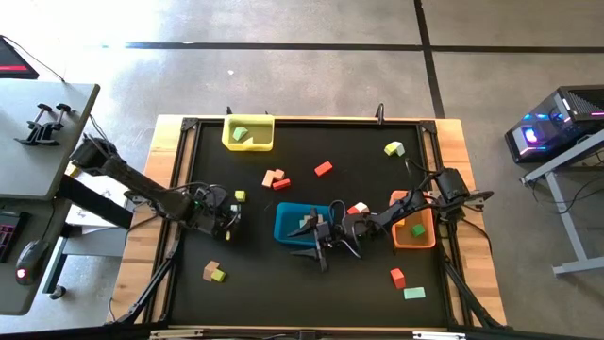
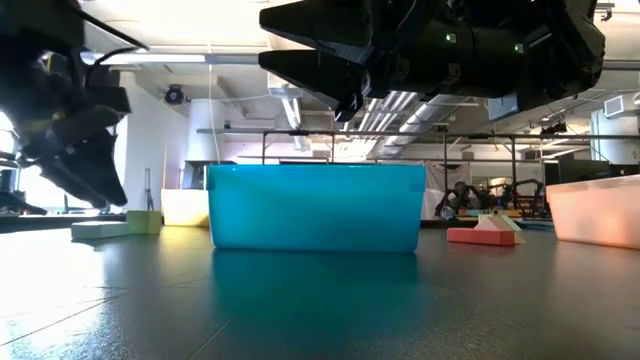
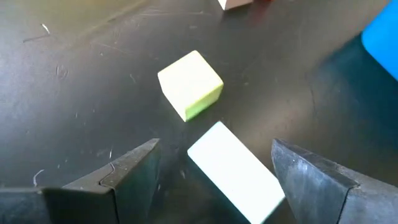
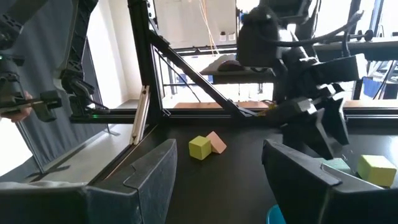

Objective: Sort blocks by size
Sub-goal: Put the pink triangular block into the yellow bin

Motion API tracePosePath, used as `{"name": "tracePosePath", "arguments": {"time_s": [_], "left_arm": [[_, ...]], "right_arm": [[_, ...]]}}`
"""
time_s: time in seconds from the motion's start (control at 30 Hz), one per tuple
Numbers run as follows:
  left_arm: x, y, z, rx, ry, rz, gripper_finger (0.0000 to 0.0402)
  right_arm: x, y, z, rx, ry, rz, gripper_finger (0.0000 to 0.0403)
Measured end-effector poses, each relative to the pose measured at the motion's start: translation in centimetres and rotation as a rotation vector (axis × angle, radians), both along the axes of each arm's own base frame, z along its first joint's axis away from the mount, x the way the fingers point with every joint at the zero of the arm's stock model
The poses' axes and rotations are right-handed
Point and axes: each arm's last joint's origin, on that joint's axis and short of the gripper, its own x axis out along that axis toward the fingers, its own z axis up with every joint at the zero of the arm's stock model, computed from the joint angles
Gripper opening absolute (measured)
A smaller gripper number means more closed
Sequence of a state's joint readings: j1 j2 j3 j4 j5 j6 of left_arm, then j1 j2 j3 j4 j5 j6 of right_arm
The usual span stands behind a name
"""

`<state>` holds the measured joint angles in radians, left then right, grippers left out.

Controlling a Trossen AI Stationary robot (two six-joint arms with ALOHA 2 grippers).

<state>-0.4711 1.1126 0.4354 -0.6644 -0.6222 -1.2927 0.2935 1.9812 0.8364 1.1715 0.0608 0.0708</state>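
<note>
Two dark arms worked over a black surface (image 1: 283,274) strewn with small blocks. At far left, the left pincer (image 1: 225,219) hung low with fingers spread and nothing gripped; between its fingers lay a pale green bar (image 3: 235,171), and just beyond that a lime cube (image 3: 190,84), the two near each other but apart. A tan block and a lime block (image 1: 214,273) sat close together toward the near left corner. A yellow tray (image 1: 248,133) at the far edge held a green block and a smaller pale one. Near centre lay a tan pair (image 1: 273,178) and two red pieces (image 1: 324,169). A blue tray (image 1: 300,225) stood at mid-surface; the right pincer (image 1: 326,247) hovered at its near right corner, released and empty. Further right, an orange tray (image 1: 413,220) held a green block, with a lime cube (image 1: 394,148) beyond it and a red cube (image 1: 397,277) and pale green bar (image 1: 414,294) nearer.
</note>
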Motion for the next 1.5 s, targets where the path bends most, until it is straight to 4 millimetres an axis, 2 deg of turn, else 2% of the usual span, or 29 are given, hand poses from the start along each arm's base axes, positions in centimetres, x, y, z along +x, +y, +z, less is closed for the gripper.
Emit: {"name": "tracePosePath", "arguments": {"time_s": [0.27,0.57,0.77,1.0,1.17,1.3,1.5], "left_arm": [[-0.2,-1.8,2.3,0.004,-0.001,-0.052,0.0294],[0.0,-4.4,5.0,-0.016,-0.078,-0.181,0.0294],[-0.8,-6.6,5.6,-0.131,-0.034,-0.365,0.0294],[-2.0,-9.3,5.8,-0.379,0.026,-0.560,0.0294],[-3.2,-9.4,5.1,-0.449,0.170,-0.493,0.0294],[-3.8,-9.0,4.4,-0.436,0.291,-0.399,0.0294],[-3.7,-9.3,3.5,-0.486,0.347,-0.239,0.0294]], "right_arm": [[-0.1,0.1,0.2,0.004,-0.002,0.002,0.0234],[-1.3,1.1,3.6,-0.071,-0.010,0.026,0.0234],[-2.0,1.6,4.3,-0.129,0.038,-0.050,0.0234],[-2.0,1.7,4.2,-0.128,0.042,-0.060,0.0234],[-1.9,1.6,4.2,-0.134,0.041,-0.062,0.0234],[-1.9,1.6,4.2,-0.134,0.041,-0.063,0.0234],[-1.9,1.6,4.2,-0.134,0.041,-0.063,0.0234]]}}
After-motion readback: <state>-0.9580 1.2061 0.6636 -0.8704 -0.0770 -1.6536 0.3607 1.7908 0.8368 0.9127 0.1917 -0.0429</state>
